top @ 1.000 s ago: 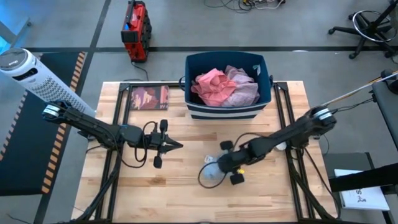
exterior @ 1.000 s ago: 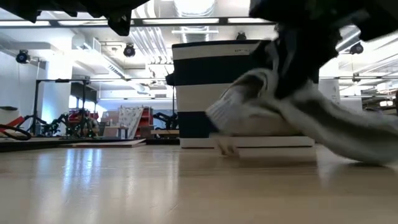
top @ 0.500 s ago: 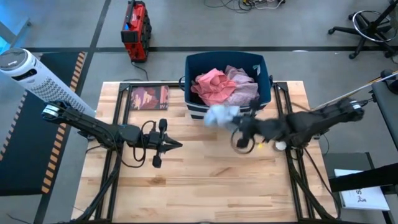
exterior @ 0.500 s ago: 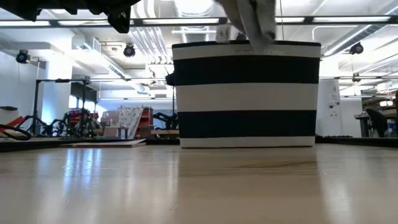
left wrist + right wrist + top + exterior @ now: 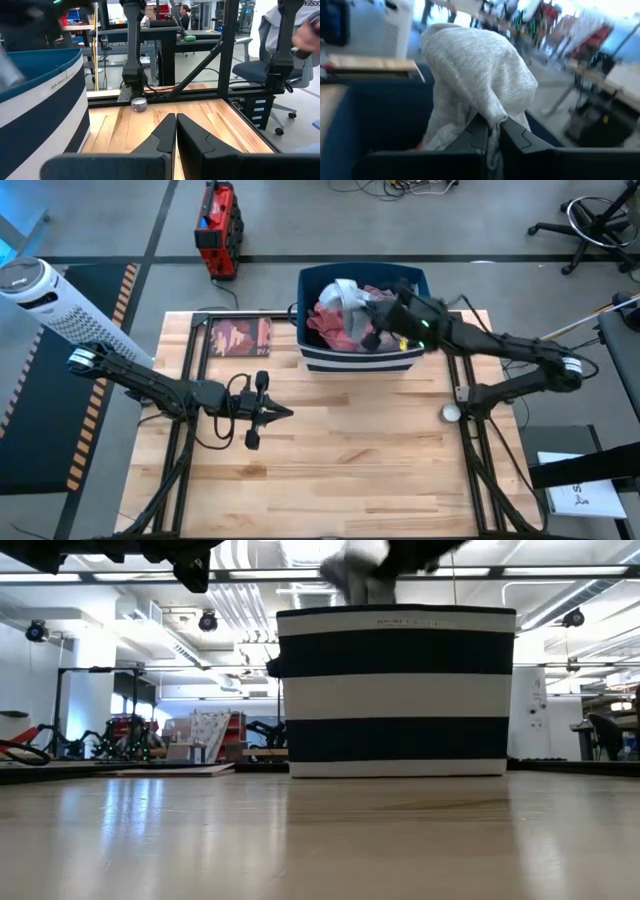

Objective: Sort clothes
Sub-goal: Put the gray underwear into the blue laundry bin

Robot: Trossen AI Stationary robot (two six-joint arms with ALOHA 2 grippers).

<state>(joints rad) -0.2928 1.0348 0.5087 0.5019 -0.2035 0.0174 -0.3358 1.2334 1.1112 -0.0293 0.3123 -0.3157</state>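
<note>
My right gripper (image 5: 372, 305) is over the navy-and-white striped basket (image 5: 362, 360), shut on a grey garment (image 5: 347, 293), which also shows in the right wrist view (image 5: 477, 75) and above the basket's rim in the low view (image 5: 355, 565). Pink and mauve-pink clothes (image 5: 345, 328) lie in the basket. My left gripper (image 5: 285, 413) is shut and empty over the table's middle left; its closed fingers show in the left wrist view (image 5: 176, 131). My right gripper pinches a bunched fold of the grey garment (image 5: 492, 122) between its two fingers. The cloth drapes up and over the fingertips and hangs lifted clear over the basket's inside.
A flat dark-red booklet (image 5: 240, 336) lies at the table's far left. A small round tin (image 5: 451, 413) sits near the right frame rail. A white fan (image 5: 60, 305) stands off the table's left; a red case (image 5: 217, 220) is on the floor behind.
My right gripper has carried the grey garment from the table's middle, up and toward the far edge, to a place over the basket. The garment has been lifted clear of the table and now hangs above the clothes in the basket.
</note>
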